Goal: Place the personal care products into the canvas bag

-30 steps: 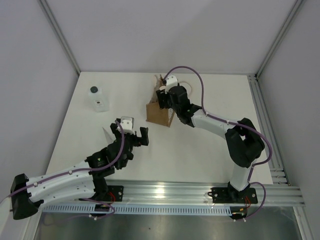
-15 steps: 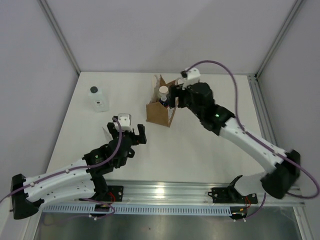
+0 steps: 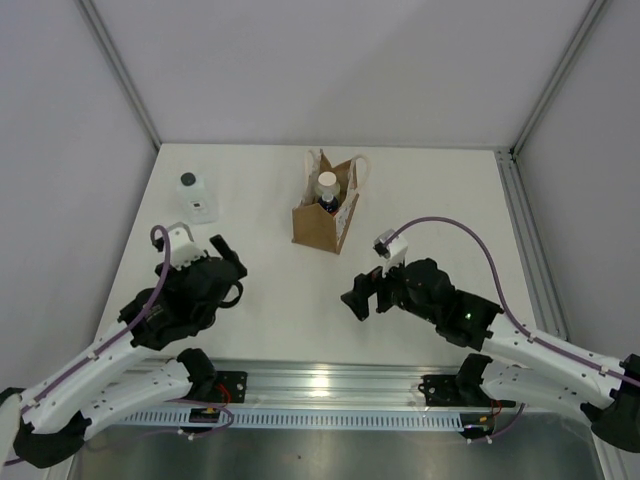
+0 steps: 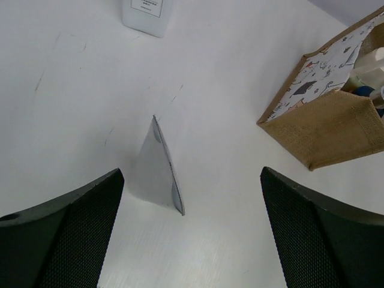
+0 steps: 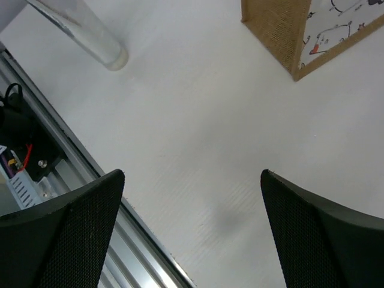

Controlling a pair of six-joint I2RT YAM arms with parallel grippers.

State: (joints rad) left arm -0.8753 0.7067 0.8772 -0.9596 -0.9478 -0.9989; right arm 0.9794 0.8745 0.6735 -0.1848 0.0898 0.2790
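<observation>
The jaws of the left gripper [image 3: 228, 270] gape wide, holding nothing; those of the right gripper [image 3: 362, 290] gape too, empty. Beyond them the canvas bag [image 3: 318, 228] stands upright on the desk [image 3: 430, 200], with the cream-white bottle [image 3: 327, 183] and a dark-blue cap [image 3: 328, 205] inside. The clear bottle [image 3: 198, 203] stands well left of it.

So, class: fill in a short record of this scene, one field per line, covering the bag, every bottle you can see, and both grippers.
bag: upright on the table, far middle
white bottle: inside bag
blue cap: inside bag, beside white bottle
clear bottle: standing on table, left of bag, apart from it
left gripper: open, empty
right gripper: open, empty, on the near side of bag
not yet bagged: clear bottle, pale tube
</observation>
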